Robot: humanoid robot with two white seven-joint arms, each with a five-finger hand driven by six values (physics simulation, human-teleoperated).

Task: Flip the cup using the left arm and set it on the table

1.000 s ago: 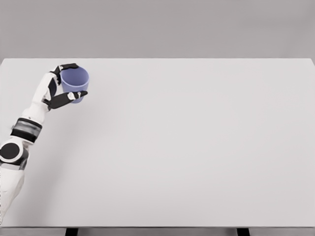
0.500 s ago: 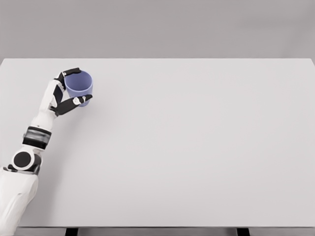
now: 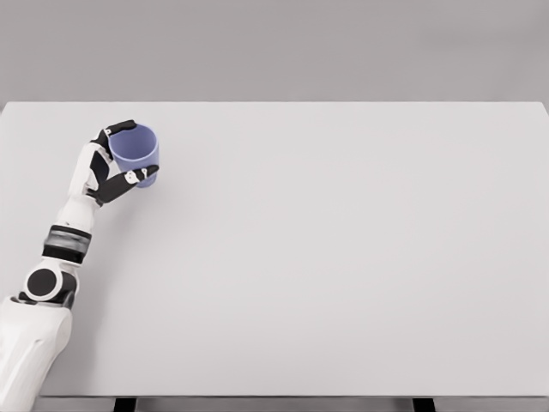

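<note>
Head view: only one given.
Cup (image 3: 135, 153): upper left of frame, mouth up, over the table (image 3: 343, 257).
Left hand (image 3: 105, 163): fingers wrapped around cup's sides, grasping it.
Right arm: out of frame.
Progress: flip looks done; contact with table unclear; setting down and letting go likely left.
Count: one cup, one table, one arm.

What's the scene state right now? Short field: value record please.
object: blue cup, opening up, facing the camera
holder: left robot hand, fingers wrapped around the cup
location: far left part of the white table
cup contact with table: cannot tell
right arm: not in view
</note>
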